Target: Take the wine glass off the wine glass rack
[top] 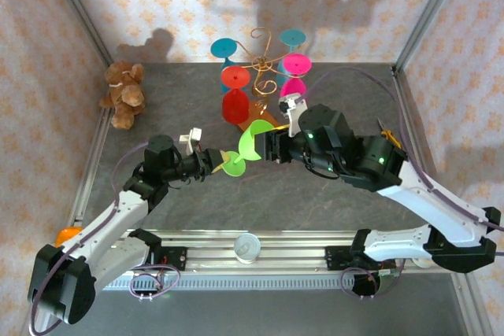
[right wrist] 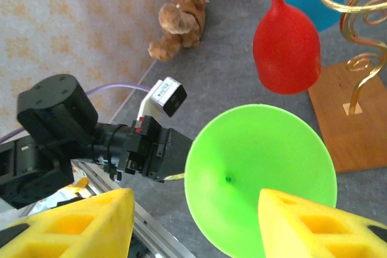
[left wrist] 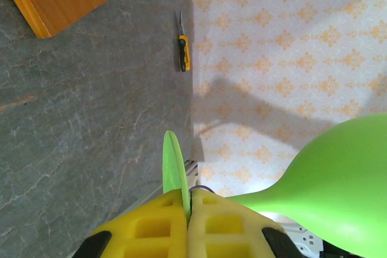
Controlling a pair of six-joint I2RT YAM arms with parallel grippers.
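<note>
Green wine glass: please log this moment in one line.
green wine glass: off rack | left hand: shut on foot | right hand: open around bowl

red glass (top: 235,106) hanging behind green glass (top: 253,141), open table (top: 315,202) nearside

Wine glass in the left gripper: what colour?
Lime green wine glass, best in right wrist view.

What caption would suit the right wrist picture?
Green wine glass inside the open right gripper, foot pinched by the left gripper, red glass on rack behind.
</note>
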